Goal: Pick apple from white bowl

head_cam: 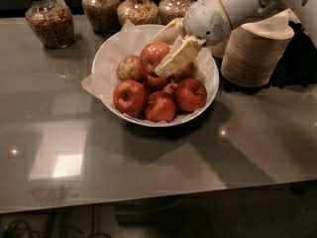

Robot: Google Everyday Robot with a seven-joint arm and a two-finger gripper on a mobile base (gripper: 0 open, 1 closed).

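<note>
The gripper [159,56], reaching in from the right, is closed on the apple [150,53] at the far middle of the white bowl [105,58], but the grip seems to sit on its right side only, so the apple might slip down onto the darker apples [130,97] when lifted.

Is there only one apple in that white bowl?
No, the white bowl holds several other apples around the orange-red apple that the gripper clasps over the bowl's middle.
</note>
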